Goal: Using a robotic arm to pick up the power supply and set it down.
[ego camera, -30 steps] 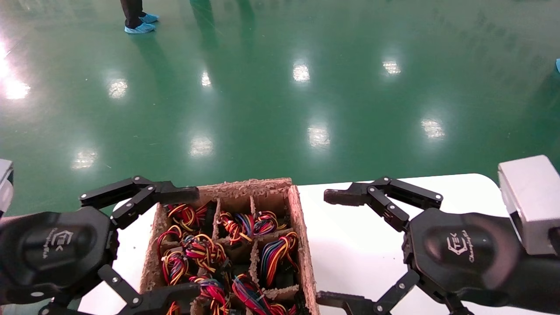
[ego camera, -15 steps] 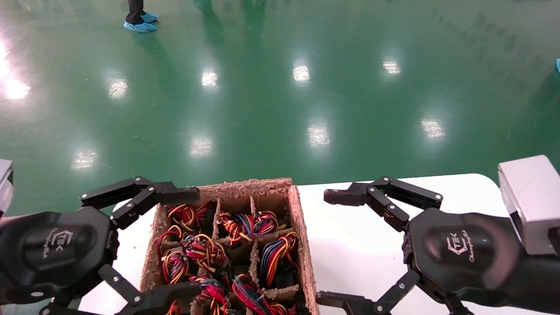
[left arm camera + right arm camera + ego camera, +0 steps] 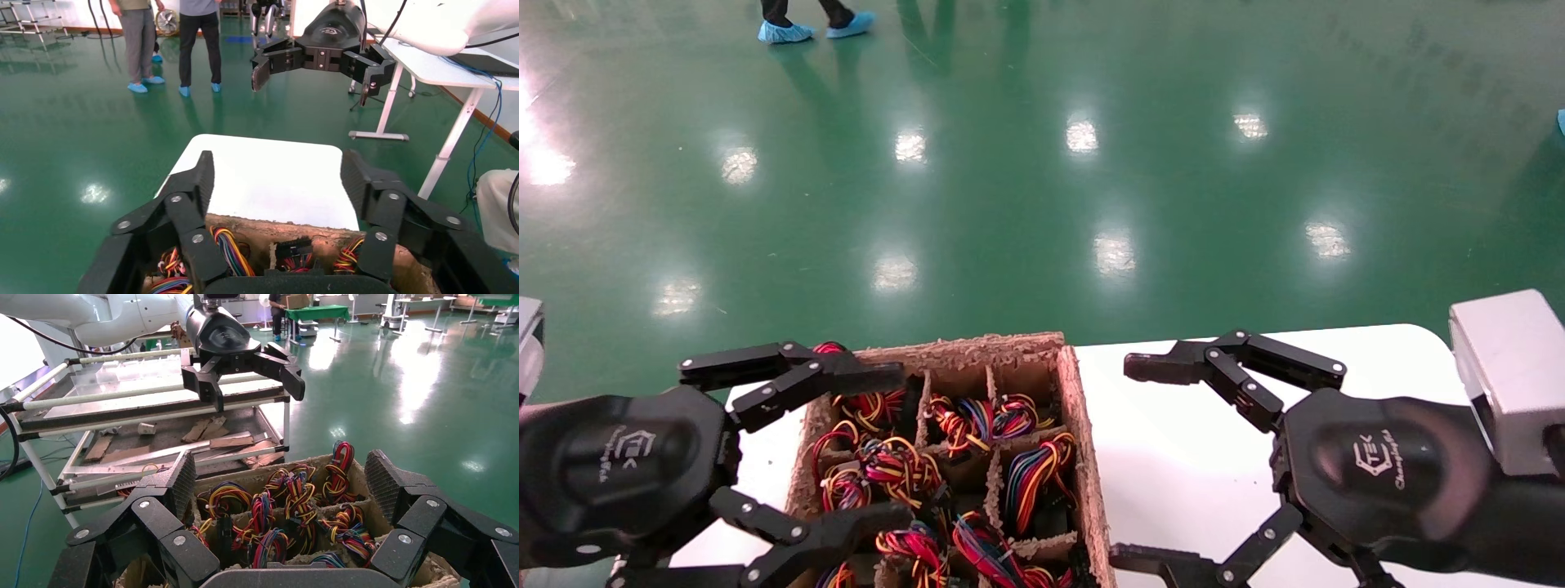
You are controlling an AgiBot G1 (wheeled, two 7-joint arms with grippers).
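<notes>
Cardboard divided box (image 3: 1075,425) full of wire-bundled power supplies (image 3: 1030,474); both grippers' jaws apart.

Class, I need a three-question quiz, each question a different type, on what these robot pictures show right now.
1. True or false: the left end effector hovers open over the divided cardboard box.
2. Which lies in the box's compartments? A) bottles B) coloured wire bundles C) fruit
3. Fill in: the right end effector hangs open above the white ____.

Key: 1 true; 2 B; 3 table. The power supplies' metal bodies are mostly hidden under the wires, and neither end effector holds anything.
</notes>
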